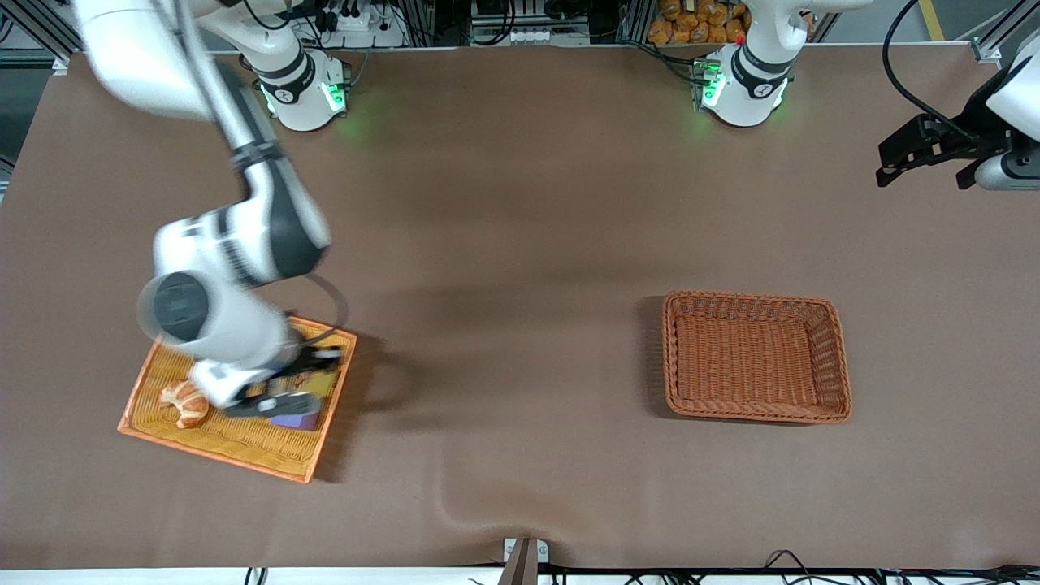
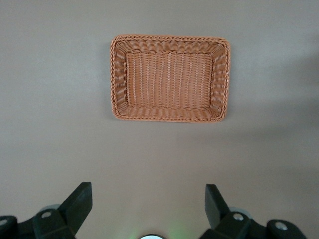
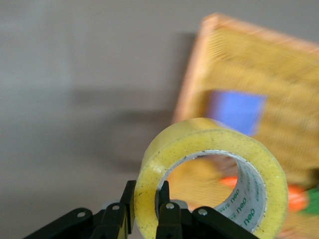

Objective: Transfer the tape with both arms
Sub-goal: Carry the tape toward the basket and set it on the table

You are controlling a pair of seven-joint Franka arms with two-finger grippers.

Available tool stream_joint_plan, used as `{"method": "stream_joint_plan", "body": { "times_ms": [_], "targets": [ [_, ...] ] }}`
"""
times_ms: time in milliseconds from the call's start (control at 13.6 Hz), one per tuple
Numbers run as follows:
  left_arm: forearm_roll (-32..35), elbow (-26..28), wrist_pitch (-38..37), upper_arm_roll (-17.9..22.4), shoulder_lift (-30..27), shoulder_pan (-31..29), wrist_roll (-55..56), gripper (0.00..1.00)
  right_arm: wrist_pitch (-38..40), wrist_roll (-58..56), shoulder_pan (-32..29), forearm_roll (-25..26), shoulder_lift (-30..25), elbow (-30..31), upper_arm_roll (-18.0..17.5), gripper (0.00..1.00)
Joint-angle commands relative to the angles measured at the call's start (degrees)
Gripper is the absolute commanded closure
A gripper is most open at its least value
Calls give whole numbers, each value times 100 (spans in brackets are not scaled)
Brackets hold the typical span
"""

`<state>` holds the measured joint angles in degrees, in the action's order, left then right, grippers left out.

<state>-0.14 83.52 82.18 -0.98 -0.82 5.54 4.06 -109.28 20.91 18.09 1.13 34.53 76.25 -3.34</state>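
My right gripper (image 3: 146, 209) has its two fingers closed down to a narrow gap, pinching the wall of the tape (image 3: 212, 181): one finger sits against the outer yellow face of the ring and the other inside the pale core, so the roll stands on edge in my grasp with its open centre showing. In the front view that same gripper (image 1: 296, 378) is over the flat orange tray (image 1: 213, 439) at the right arm's end of the table, and the roll it carries is mostly hidden there by my own wrist. Just under the gripper lies a purple cube (image 1: 294, 421) on the tray; it shows as a blue-violet square (image 3: 235, 110) past the roll in the right wrist view. A croissant (image 1: 184, 402) lies on the same tray, beside my wrist and apart from the fingers. Well apart from all this, toward the left arm's end of the table, sits a deeper woven basket (image 1: 839, 370). My left gripper (image 1: 926, 150) waits up in the air over the table near that end, its fingers (image 2: 77, 204) spread wide with nothing between them, and the basket's rim (image 2: 169, 39) lies below it.
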Motion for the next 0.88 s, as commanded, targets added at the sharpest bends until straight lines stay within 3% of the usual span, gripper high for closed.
{"method": "stream_joint_plan", "body": {
  "times_ms": [0,220,440,661,734,807],
  "targets": [
    [5,94,61,-25,-41,-9,16,0,-241,1533,694,27,97,109,70,100],
    [-21,129,79,-69,-42,-17,16,0,-611,3010,1494,1,370,109,70,100],
    [-21,164,79,-112,-41,-17,16,0,-1567,4250,2285,27,808,109,79,100],
    [-21,235,70,-130,-77,-17,16,0,-2447,5001,2516,36,1126,109,88,100],
    [-21,235,70,-156,-85,-26,16,0,-2449,4993,2507,10,1135,109,79,88],
    [-21,243,70,-157,-85,-26,16,0,-2423,5054,2429,-95,1109,100,62,34]
  ]
}}
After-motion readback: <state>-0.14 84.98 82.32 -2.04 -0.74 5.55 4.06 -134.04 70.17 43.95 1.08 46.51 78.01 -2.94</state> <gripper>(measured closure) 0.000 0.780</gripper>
